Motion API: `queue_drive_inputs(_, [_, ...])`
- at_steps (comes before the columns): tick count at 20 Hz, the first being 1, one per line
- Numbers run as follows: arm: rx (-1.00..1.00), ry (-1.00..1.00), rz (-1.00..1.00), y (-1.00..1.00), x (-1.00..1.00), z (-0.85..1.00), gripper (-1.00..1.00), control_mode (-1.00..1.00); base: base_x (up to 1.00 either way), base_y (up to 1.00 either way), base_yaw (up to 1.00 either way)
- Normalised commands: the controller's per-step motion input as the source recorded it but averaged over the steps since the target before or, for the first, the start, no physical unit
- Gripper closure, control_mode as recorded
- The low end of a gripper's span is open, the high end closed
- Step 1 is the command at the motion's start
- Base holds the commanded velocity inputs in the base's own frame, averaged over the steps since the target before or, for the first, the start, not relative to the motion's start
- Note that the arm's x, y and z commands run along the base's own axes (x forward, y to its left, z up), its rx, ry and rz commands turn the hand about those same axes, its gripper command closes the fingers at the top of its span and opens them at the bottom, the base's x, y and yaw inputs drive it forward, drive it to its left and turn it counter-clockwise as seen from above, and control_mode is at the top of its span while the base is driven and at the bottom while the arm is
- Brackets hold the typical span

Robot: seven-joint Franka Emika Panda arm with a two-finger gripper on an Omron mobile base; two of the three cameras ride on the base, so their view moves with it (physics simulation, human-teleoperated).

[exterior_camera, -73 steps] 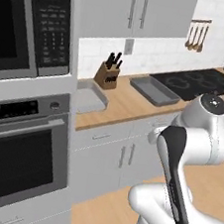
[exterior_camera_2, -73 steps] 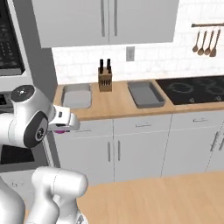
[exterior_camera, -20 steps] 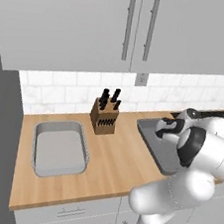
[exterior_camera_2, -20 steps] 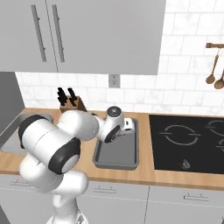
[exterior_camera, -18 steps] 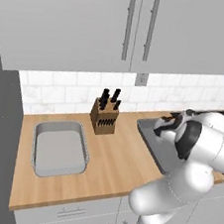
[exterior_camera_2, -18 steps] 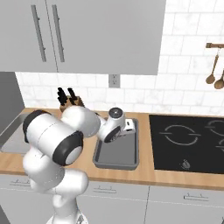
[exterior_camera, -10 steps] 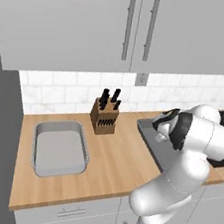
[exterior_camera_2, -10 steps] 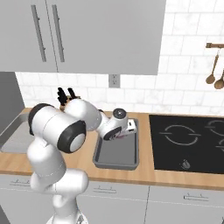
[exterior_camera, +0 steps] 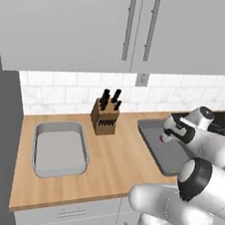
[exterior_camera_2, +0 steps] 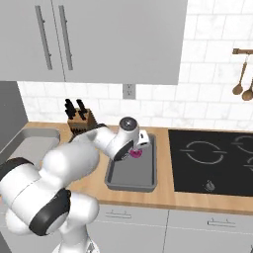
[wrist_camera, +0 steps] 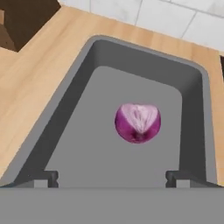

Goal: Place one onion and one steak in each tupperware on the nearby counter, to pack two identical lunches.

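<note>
A purple onion point(wrist_camera: 138, 123) lies free on the floor of the right tupperware point(wrist_camera: 74, 96), a grey tray on the wooden counter point(exterior_camera: 113, 160). My gripper point(wrist_camera: 112, 177) hovers just above it, open, with the fingertips point(wrist_camera: 46, 177) spread wide and nothing between them. From the left base view, the onion point(exterior_camera: 163, 139) peeks out under the gripper point(exterior_camera: 168, 135) in that tupperware point(exterior_camera: 170, 162). The right base view shows the onion point(exterior_camera_2: 135, 154) below the gripper point(exterior_camera_2: 136, 148). A second tupperware point(exterior_camera: 35, 147) sits empty at the counter's left. The steak is out of view.
A knife block point(exterior_camera: 105, 118) stands at the back between the two trays. A black cooktop point(exterior_camera_2: 212, 160) lies right of the right tray, with wooden spoons point(exterior_camera_2: 242, 86) hanging on the wall above. Upper cabinets point(exterior_camera: 125, 31) overhang the counter.
My jaws have spread apart and the onion now lies loose in the right tupperware. Since the oldest frames the base has driven along to this stretch of counter.
</note>
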Motion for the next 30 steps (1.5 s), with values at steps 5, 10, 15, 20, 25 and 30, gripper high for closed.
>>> queue_drive_inputs(5, [-0.03, -0.05, 0.06, 0.49, -0.81, 0.93, -1.00, -1.00, 0.00, 0.00, 0.00])
queue_drive_inputs(10, [0.00, -0.13, 0.08, 0.12, -1.00, 0.90, -1.00, -1.00, 0.00, 0.00, 0.00])
queue_drive_inputs(15, [0.00, -0.16, 0.04, 0.13, -0.88, 0.95, -1.00, -1.00, 0.00, 0.00, 0.00])
queue_drive_inputs(20, [0.00, -0.16, 0.04, 0.28, -0.75, 0.98, -1.00, -1.00, 0.00, 0.00, 0.00])
queue_drive_inputs(25, [-0.03, -0.05, 0.03, 0.39, -0.46, 0.74, -1.00, -1.00, 0.00, 0.00, 0.00])
queue_drive_inputs(30, [-0.03, 0.03, 0.06, 0.63, -0.27, -0.03, -1.00, -1.00, 0.00, 0.00, 0.00])
